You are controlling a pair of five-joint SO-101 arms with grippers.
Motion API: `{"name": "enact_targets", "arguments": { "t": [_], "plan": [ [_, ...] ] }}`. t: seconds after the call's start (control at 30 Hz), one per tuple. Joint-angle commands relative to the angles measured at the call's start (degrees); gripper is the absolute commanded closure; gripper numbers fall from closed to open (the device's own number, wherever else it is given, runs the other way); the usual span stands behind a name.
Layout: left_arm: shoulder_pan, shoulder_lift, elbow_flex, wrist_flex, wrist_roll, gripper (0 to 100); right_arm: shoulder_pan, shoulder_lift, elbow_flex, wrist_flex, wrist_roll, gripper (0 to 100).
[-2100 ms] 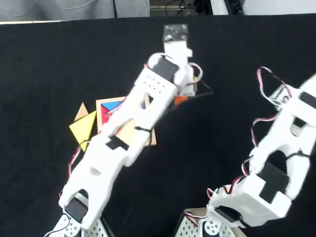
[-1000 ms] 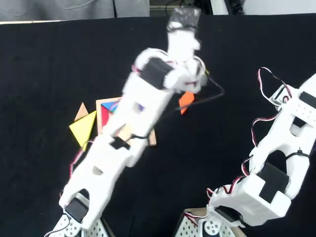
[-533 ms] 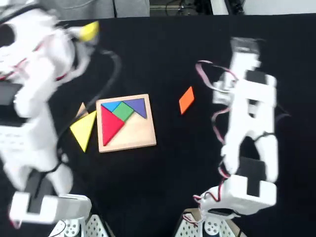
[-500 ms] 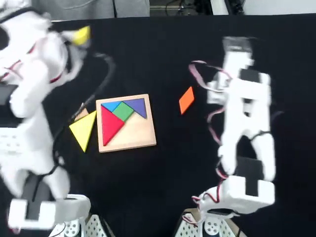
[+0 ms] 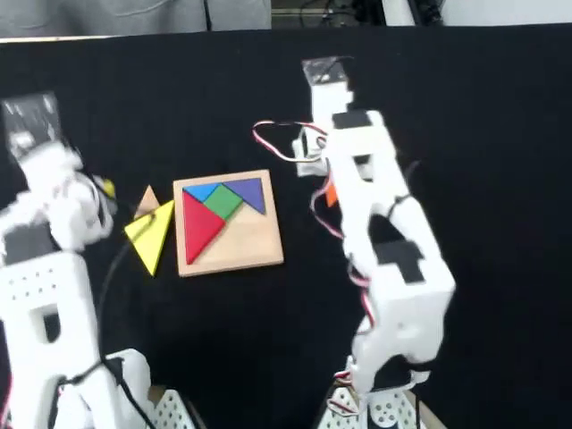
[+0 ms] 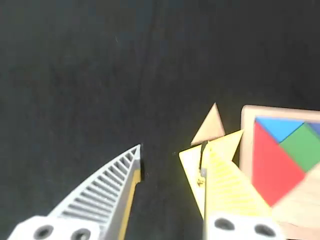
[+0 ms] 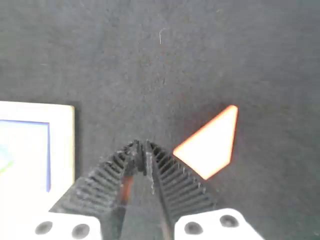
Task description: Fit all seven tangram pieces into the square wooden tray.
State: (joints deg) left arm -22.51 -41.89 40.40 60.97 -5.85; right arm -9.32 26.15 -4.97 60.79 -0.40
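The square wooden tray [image 5: 241,246] holds a red [image 5: 198,228], a green [image 5: 222,202], a blue [image 5: 202,190] and a purple piece [image 5: 254,191]. A yellow triangle [image 5: 152,234] and a small tan triangle [image 5: 147,198] lie just left of it. My left gripper [image 6: 171,147] hangs open over the cloth, one finger above the yellow triangle [image 6: 191,161], beside the tan triangle [image 6: 210,127]. My right gripper [image 7: 142,146] is shut and empty, its tips next to the orange parallelogram [image 7: 210,145], between that and the tray's rim [image 7: 62,150]. The right arm [image 5: 362,179] hides most of the orange piece [image 5: 329,193].
Black cloth covers the table. The left arm [image 5: 45,268] stands at the left edge; the right arm crosses the middle from the front. The tray's lower right half is bare wood [image 6: 300,200].
The left arm has swung from over the tray out to the left side. The right arm has come in from the right and now stands over the orange piece.
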Motion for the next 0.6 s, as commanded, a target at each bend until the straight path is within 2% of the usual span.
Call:
{"name": "enact_targets", "arguments": {
  "t": [0.0, 0.17, 0.3, 0.37, 0.47, 0.57],
  "plan": [
    [-0.7, -7.6, 16.3, -8.6, 4.0, 80, 0.4, 5.1, -7.7, 4.5, -0.4, 98.8],
    [-0.7, -8.9, 21.3, -9.1, 7.7, 80, 0.7, 8.8, -13.5, 17.7, 5.0, 98.8],
    [-0.6, -8.9, 22.7, -9.5, 8.1, 80, 0.7, 8.7, -13.5, 23.4, 9.1, 98.8],
    [-0.6, -8.9, 25.3, -12.4, 8.0, 80, 0.9, 8.6, -14.0, 25.9, 10.1, 98.8],
    [-0.6, -9.0, 30.0, -18.9, 7.9, 80, 1.6, 5.1, -14.4, 23.5, 9.9, 98.8],
    [-0.6, -9.4, 32.0, -22.1, 8.2, 80, 1.8, -0.6, -13.8, 13.6, 8.6, 98.8]
  ]
}}
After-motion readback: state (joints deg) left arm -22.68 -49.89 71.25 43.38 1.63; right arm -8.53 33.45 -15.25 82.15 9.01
